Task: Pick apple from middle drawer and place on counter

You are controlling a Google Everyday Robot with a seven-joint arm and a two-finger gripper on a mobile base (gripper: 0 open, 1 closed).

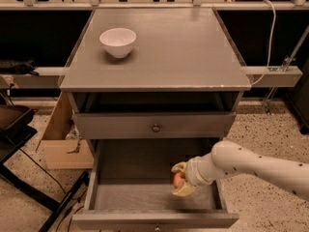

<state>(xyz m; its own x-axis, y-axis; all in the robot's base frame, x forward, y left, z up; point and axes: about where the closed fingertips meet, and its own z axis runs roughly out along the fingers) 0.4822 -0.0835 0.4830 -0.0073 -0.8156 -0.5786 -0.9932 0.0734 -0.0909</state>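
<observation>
The apple [178,180] is sitting low in the frame, a little right of centre, inside the open middle drawer [140,197] near its right wall. Your gripper [180,180] is pinching it, one pale finger [179,167] lying above it and the other below. The fruit is clearing the drawer floor.

You are probably handling something light, firm and round, with smooth skin that could roll out of a shallow pinch, so you are wanting the pads across its widest part, squeezing gently enough not to bruise it.

Your arm [251,166] is reaching in from the lower right. The closed drawer front [155,127] is sitting just above, and the counter [174,52] is filling the upper middle, with a white bowl [118,41] standing at its upper left.
</observation>
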